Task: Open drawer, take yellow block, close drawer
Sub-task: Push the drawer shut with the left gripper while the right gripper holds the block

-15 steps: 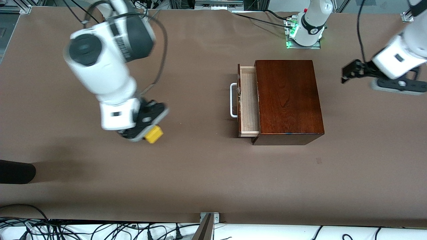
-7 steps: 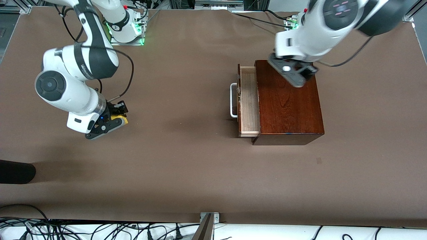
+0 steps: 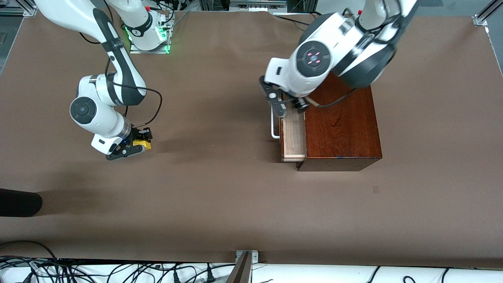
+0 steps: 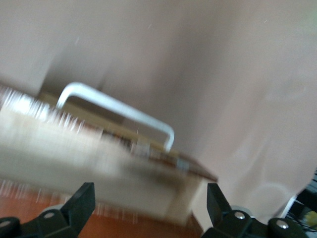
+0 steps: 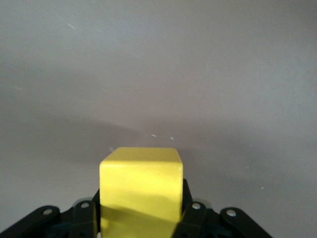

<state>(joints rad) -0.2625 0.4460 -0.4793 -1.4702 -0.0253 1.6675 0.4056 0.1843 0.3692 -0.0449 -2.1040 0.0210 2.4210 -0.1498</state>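
The yellow block (image 3: 143, 144) (image 5: 141, 181) is a small bright cube clamped between the fingers of my right gripper (image 3: 133, 147) (image 5: 141, 218), low over bare table toward the right arm's end. It does not touch the table. The drawer (image 3: 294, 137) of the dark reddish-brown box (image 3: 340, 125) stands partly pulled out, its pale wood inside showing. Its white bar handle (image 3: 274, 131) (image 4: 119, 106) points toward the right arm's end. My left gripper (image 3: 281, 104) (image 4: 151, 201) hangs open over the drawer's front and handle, with nothing between its fingers (image 4: 81, 203).
The wooden box stands toward the left arm's end of the brown table (image 3: 220, 196). A dark rounded object (image 3: 19, 202) juts in at the right arm's end, near the front camera. Cables (image 3: 118, 271) run along the nearest table edge.
My left arm has swung in from its end of the table, across the box top, to the drawer's front. My right gripper carried the block away from the box and sank lower.
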